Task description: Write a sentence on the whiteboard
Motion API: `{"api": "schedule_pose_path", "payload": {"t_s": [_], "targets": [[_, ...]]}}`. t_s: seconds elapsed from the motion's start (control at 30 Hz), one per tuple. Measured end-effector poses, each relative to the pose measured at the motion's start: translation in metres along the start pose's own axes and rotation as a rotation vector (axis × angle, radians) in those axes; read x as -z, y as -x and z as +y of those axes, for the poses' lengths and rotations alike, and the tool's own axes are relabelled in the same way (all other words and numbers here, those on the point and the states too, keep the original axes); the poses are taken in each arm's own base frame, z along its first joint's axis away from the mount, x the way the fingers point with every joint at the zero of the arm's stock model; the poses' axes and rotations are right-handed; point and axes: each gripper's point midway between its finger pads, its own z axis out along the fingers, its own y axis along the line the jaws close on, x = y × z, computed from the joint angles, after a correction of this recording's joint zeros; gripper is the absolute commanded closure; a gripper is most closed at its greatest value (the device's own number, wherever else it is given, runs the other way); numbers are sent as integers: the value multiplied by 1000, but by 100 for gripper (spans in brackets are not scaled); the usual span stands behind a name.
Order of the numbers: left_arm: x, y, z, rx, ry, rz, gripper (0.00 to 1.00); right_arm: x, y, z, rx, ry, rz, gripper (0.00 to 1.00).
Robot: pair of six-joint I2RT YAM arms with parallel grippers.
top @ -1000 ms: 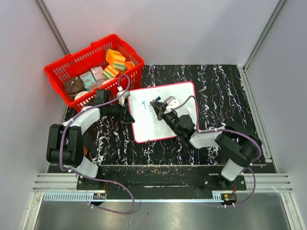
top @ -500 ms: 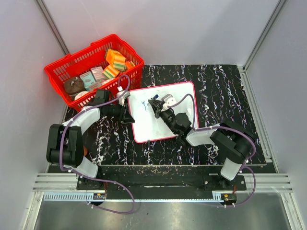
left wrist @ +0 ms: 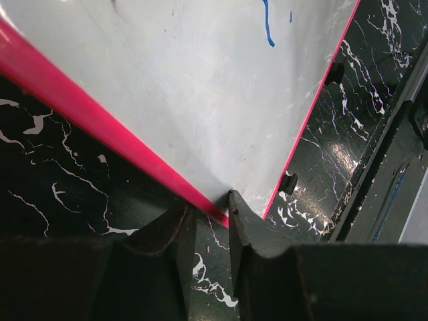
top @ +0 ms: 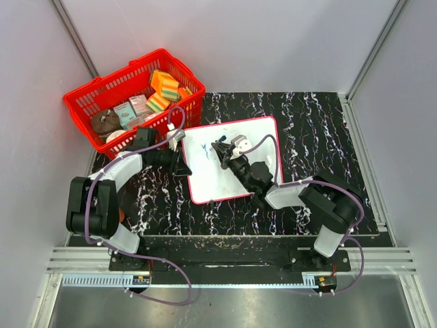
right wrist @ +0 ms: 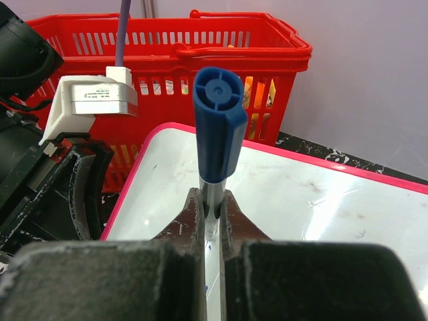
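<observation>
Blue marker (right wrist: pixel 219 134) | pinched by right gripper (right wrist: pixel 212 199) | left gripper (left wrist: pixel 207 208) clamps whiteboard (left wrist: pixel 187 87)

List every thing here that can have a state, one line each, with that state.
whiteboard, lying flat, barely written on
sentence, only a few blue strokes
marker, upright in right claw
right claw, shut on marker
left claw, shut on whiteboard's corner
basket, filled

Left pincer (left wrist: pixel 210 212) clamps whiteboard (left wrist: pixel 187 87) red edge; blue stroke (left wrist: pixel 267 30) above.
</observation>
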Motion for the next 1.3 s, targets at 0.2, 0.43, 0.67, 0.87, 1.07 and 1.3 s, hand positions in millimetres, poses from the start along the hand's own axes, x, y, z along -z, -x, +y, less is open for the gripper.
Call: {"api": "schedule_pose_path", "payload": {"t_s": [0.2,0.43,0.67,0.87,1.07,1.3], "targets": [[0,0,0,0,0,0,100,0,0,1,-7,3,1,100],[0,0,0,0,1,0,100,5,-4,2,-18,11,6,100],[0,0,0,0,2,0,100,9,-7,2,-33,14,7,100],[0,0,0,0,2,0,100,12,-8,1,-33,9,9,100],[0,0,0,-1,2,0,100,13,-8,-3,-32,-18,10,100],[0,0,0,-1,2,1,100,7,-2,-8,-25,-50,-5,100]]}}
